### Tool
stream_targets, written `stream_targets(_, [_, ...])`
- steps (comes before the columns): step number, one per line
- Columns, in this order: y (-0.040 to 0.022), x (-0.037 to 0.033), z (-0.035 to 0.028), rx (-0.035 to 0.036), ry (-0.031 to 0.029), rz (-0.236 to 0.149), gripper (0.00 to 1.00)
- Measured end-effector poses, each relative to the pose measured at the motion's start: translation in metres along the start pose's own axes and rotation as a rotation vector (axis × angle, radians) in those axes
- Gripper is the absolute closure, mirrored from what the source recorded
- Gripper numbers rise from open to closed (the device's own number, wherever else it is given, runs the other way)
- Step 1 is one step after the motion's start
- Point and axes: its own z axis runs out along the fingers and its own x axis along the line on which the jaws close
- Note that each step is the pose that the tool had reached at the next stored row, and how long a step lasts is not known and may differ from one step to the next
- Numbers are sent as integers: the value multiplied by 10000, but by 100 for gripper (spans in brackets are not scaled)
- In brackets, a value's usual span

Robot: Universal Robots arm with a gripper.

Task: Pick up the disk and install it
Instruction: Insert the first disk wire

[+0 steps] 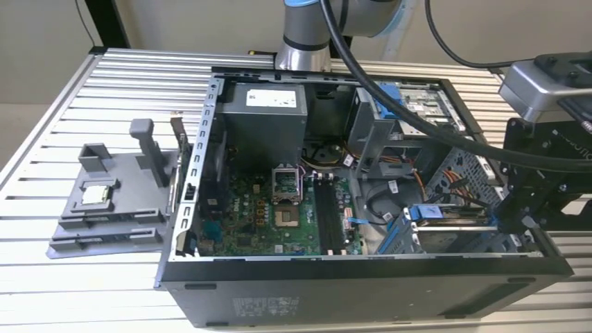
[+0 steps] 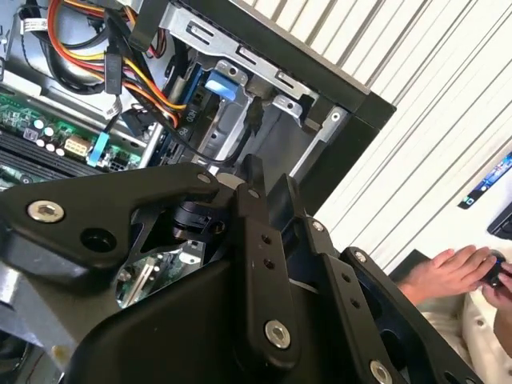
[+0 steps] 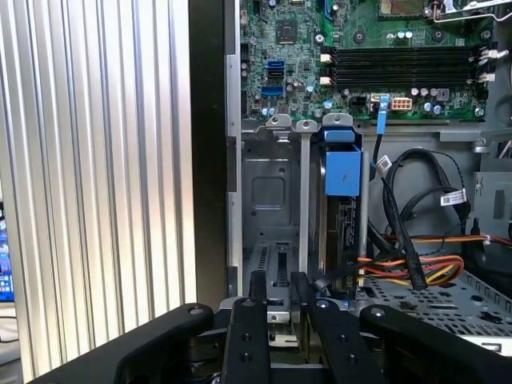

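- Judging by how things lie, the pick-up is done and the install is at or near its end. The disk (image 3: 342,186) stands on edge inside the drive bay (image 3: 276,124), blue bracket facing outward. The bay sits in the corner of the case (image 1: 370,295) at the exterior view's right, against the case's near edge.
- The neighbouring slot (image 3: 270,192) just beside the disk shows bare metal, and the motherboard (image 3: 384,56) lies beyond the bay, toward the middle of the case.
- The gripper (image 3: 278,280) hangs at the bay's mouth, just outside that corner and apart from the disk. Its fingers are drawn almost together, with only a thin gap and nothing between them.
- Orange, yellow and black cables (image 3: 408,268) run just beside the end of the disk nearest the gripper (whether any is plugged into it I cannot tell).
- Whether the disk is fully home in its slot is not clear either. If it is not, I judge that any further push would have to go straight along the slot's rails, on the bracket and clear of the cables — a skewed press could jam the bracket.
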Motion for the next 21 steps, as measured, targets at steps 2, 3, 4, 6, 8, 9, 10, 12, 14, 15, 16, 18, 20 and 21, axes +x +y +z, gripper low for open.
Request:
stream_targets(2, [-13,0,2,1,0,-2,0])
stream_targets(3, [-24,-1,4,2,-2,-13,0])
stream_targets(4, [-36,-1,5,1,-1,-17,0])
stream_targets(6, [-53,-1,10,1,-1,-18,0])
stream_targets(8, [-53,-1,16,2,25,-17,0])
stream_targets(9, [-53,-1,26,2,46,-17,0])
stream_targets(10, [-53,-2,36,3,53,-18,0])
stream_targets(12, [-53,-15,44,3,56,-19,0])
stream_targets(14, [-46,-48,44,2,54,-19,0])
stream_targets(15, [-41,-69,43,2,54,-17,0])
stream_targets(16, [-35,-90,42,2,53,-14,0])
stream_targets(18, [-22,-130,37,2,56,-10,0])
stream_targets(20, [-1,-160,34,1,56,2,0])
stream_targets(21, [9,-171,33,0,55,10,0])
